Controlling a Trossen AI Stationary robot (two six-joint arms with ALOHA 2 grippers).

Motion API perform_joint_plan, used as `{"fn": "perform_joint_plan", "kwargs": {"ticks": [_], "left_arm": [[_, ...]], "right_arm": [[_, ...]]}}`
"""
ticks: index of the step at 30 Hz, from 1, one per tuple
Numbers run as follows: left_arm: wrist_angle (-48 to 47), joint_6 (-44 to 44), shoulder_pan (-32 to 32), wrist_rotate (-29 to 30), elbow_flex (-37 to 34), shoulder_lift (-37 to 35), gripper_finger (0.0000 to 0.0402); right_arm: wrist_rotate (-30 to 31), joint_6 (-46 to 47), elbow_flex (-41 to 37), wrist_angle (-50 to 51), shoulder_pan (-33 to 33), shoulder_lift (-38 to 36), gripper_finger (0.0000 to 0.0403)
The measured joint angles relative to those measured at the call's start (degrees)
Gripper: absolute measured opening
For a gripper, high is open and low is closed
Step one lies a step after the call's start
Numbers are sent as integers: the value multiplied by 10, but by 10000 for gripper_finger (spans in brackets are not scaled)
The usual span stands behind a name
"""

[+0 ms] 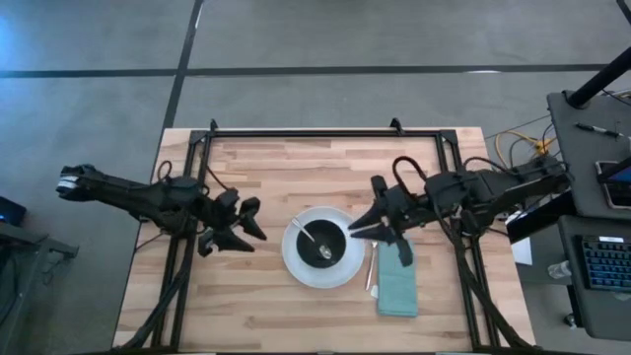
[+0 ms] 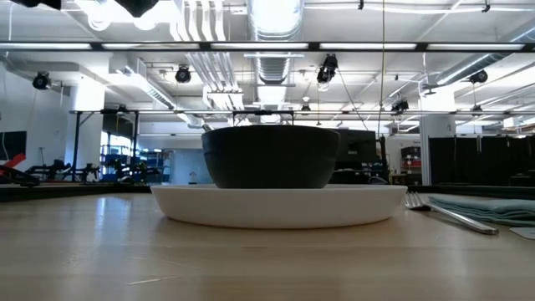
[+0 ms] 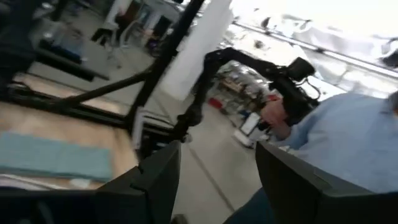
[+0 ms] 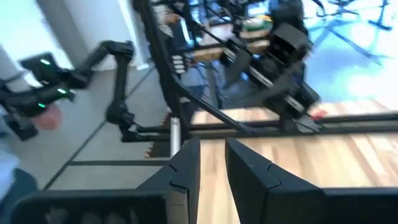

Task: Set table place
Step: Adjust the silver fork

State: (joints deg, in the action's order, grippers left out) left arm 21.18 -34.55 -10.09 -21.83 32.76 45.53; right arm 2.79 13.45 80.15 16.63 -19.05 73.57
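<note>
A round white plate (image 1: 296, 268) lies on the light-wood table (image 1: 246, 306), and a black bowl (image 1: 335, 235) stands on it. In the low view the bowl (image 2: 272, 156) sits in the middle of the plate (image 2: 280, 205). A silver spoon (image 1: 314, 240) lies in the bowl with its handle leaning on the rim. A folded teal napkin (image 1: 396, 284) lies flat to the right of the plate, and a fork (image 1: 372, 268) lies between them. My left gripper (image 1: 248, 233) is open and empty, left of the plate. My right gripper (image 1: 363, 225) hovers at the bowl's right rim with a narrow gap and holds nothing.
The black metal frame (image 1: 325, 133) runs along the table's far edge and down both sides. Bare wood lies in front of and behind the plate. A person in a blue shirt (image 3: 348, 143) shows beyond the table in the left wrist view.
</note>
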Motion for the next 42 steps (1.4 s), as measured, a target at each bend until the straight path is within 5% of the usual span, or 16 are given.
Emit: {"fn": "perform_joint_plan", "kwargs": {"ticks": [6,15,29,42], "left_arm": [[-108,-15,40,-1,-3,-35,194],[-112,-53,49,1,-16,-52,194],[-105,-62,49,13,-21,-41,194],[-97,-68,49,13,-22,-43,194]], "right_arm": [[24,94,-88,31,47,-55,72],[47,329,-229,-2,63,-69,78],[41,444,-258,-117,61,-35,70],[-13,529,-237,264,63,11,18]]}}
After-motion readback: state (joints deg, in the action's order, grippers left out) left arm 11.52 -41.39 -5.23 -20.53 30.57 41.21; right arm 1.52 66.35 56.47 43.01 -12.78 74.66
